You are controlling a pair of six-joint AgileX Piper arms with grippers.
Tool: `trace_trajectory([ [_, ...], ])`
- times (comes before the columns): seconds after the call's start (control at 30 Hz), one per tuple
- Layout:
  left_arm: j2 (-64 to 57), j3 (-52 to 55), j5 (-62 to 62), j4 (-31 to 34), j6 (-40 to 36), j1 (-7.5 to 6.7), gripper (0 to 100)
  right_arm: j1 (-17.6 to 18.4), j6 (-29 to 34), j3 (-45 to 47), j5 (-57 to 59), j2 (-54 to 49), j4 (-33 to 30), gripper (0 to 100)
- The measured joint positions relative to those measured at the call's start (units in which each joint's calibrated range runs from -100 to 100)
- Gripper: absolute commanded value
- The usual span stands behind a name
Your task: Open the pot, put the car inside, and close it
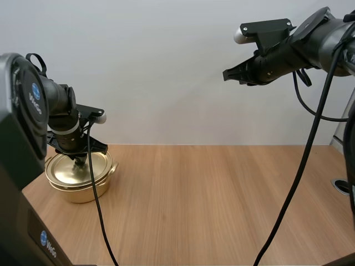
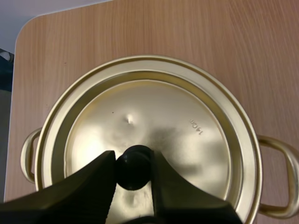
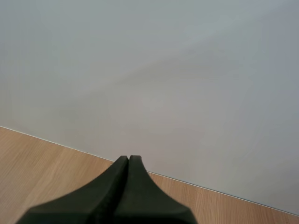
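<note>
Table point(image 1: 222, 194): light wood-grain top, matte, running from left to right across the scene; one rounded corner point(image 2: 35, 28) at its left end.
Wall point(image 1: 166, 66): plain pale grey, unbroken, meeting the table's far edge.
Round grey-rimmed grommet point(image 1: 342, 186): set in the tabletop, far right.
Light: soft, even; faint shadows on the wood.

Soft, even light falls bright across our table point(image 1: 222, 194), with no hard shadows. Broad glare washes the gold lid point(image 2: 154, 107) ahead of our left gripper point(image 2: 132, 158), whose jaws clamp the black knob point(image 2: 133, 171); a dark reflection smudges the metal just beyond them. Only a faint shadow hugs the pot point(image 1: 83, 188). Our right gripper point(image 3: 128, 161), jaws pressed together, reads as an unlit silhouette against the pale wall point(image 3: 163, 70).
</note>
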Motion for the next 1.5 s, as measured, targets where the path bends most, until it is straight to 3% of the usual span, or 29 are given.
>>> trace_trajectory([
  [0.03,0.0,0.0,-0.4,0.0,-0.6,0.00,78,0.0,0.0,0.0,0.0,0.0,0.0,0],
  [0.13,0.0,0.0,-0.4,0.0,-1.3,0.00,100,0.0,0.0,0.0,0.0,0.0,0.0,0],
  [0.37,-0.6,0.0,-1.2,-0.7,-2.9,0.00,100,0.0,0.0,0.0,0.1,0.0,0.0,0],
  [0.57,-7.9,1.6,-11.9,-9.7,-2.8,0.00,100,0.0,-0.2,1.6,-0.2,0.0,0.4,0],
  [0.73,-17.5,8.4,-25.0,-12.5,-1.4,0.00,95,0.0,-2.5,8.0,-6.3,-0.2,1.4,0],
  [0.97,-30.7,22.0,-41.2,-12.5,-0.5,0.00,95,0.0,-2.9,19.8,-19.4,-2.6,2.6,0],
  [1.13,-39.0,30.8,-48.9,-12.5,1.2,0.00,93,0.0,-6.0,29.5,-31.6,-7.5,7.3,0],
  [1.27,-46.6,38.6,-55.3,-12.5,1.2,0.00,79,0.0,-11.7,37.1,-42.1,-12.8,13.6,0],
  [1.3,-48.5,40.3,-56.4,-12.5,1.2,-0.07,66,0.0,-12.7,38.8,-43.7,-13.7,14.6,0],
  [1.37,-53.7,43.2,-57.7,-12.4,0.8,-0.07,54,0.0,-14.3,44.2,-51.3,-16.8,16.7,0],
  [1.5,-61.4,43.5,-52.1,-12.4,-1.6,-0.07,51,1.1,-14.4,49.7,-61.3,-20.3,15.1,0],
])
